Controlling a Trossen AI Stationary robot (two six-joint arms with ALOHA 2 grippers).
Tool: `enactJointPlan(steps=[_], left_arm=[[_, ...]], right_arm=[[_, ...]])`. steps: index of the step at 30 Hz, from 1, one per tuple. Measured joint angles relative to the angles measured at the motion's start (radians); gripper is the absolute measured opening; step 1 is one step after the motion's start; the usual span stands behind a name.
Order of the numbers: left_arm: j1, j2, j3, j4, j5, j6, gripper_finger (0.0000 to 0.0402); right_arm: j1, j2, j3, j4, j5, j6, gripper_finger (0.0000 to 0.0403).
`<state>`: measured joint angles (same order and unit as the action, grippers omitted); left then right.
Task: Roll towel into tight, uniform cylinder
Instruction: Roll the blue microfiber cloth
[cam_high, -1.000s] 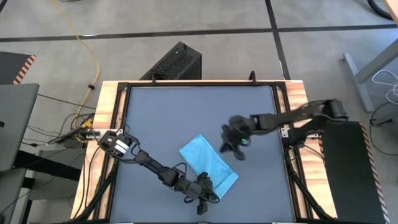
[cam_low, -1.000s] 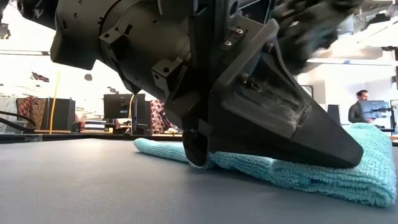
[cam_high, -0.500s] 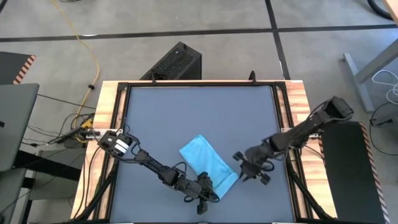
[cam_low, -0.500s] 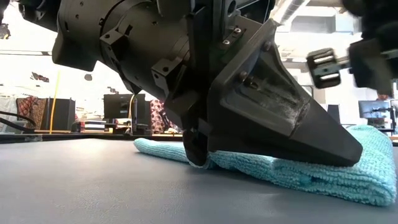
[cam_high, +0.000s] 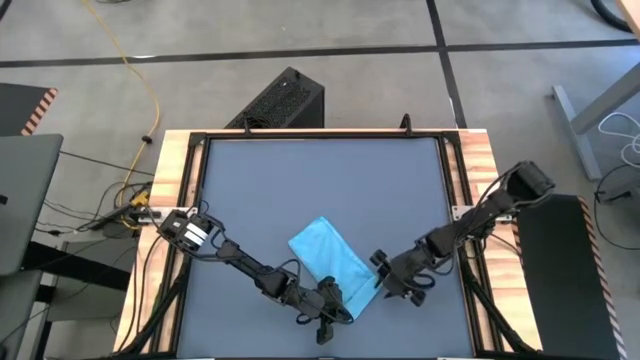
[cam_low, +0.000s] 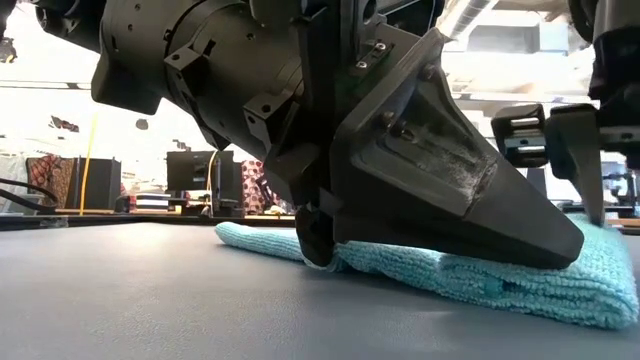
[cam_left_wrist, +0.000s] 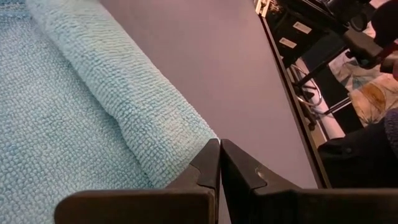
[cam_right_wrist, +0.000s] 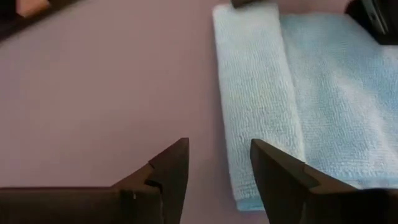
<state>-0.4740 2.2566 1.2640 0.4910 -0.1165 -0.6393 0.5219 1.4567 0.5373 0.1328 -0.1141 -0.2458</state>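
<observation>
The light-blue towel lies flat on the dark table near its near edge, slanting, with a thicker folded band along its near short side. My left gripper is shut at the towel's near end, low over the table. My right gripper stands open just off the towel's near right corner, its fingers pointing down a little above the cloth. In the right wrist view the band's end lies just beyond the gap of my right gripper. I see no contact there. My left gripper lies with its shut fingers on the towel's near end, their tips at the corner of the folded band. The fingers come in low, slanting from the table's left and near side. The underside of one finger rests on the cloth, which stays flat on the table.
Bare dark tabletop stretches beyond the towel toward the far edge. A wooden frame borders the table. A black box stands on the floor behind it, and a laptop sits off to the left.
My right gripper has come from above the table's middle right, down and toward the near edge, and now stands at the towel's near right corner. My left gripper and the towel have kept still.
</observation>
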Motion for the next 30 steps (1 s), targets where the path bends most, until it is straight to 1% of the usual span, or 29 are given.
enactJointPlan(steps=[5, 11, 15, 20, 25, 27, 30], left_arm=[[0.000, 0.000, 0.000, -0.001, 0.005, 0.001, 0.0000], [0.000, 0.000, 0.000, -0.001, 0.010, 0.001, 0.0000], [0.001, 0.000, 0.000, -0.001, 0.012, 0.001, 0.0000], [0.001, 0.000, 0.000, 0.000, 0.013, 0.001, 0.0000], [0.001, 0.000, 0.000, 0.001, 0.014, 0.001, 0.0000], [0.001, 0.000, 0.000, 0.003, 0.013, 0.002, 0.0000], [0.001, 0.000, -0.001, 0.006, 0.010, 0.012, 0.0000]], right_arm=[[0.016, 0.000, 0.000, 0.046, 0.041, 0.001, 0.0191], [0.019, -0.019, 0.000, 0.049, 0.077, 0.009, 0.0178], [0.019, 0.020, 0.000, 0.044, 0.080, 0.009, 0.0177], [0.019, 0.092, 0.000, 0.058, 0.119, 0.009, 0.0177], [0.022, 0.149, 0.002, 0.102, 0.119, 0.058, 0.0175], [0.022, 0.161, 0.002, 0.104, 0.126, 0.086, 0.0166], [0.021, 0.164, 0.002, 0.095, 0.126, 0.135, 0.0135]])
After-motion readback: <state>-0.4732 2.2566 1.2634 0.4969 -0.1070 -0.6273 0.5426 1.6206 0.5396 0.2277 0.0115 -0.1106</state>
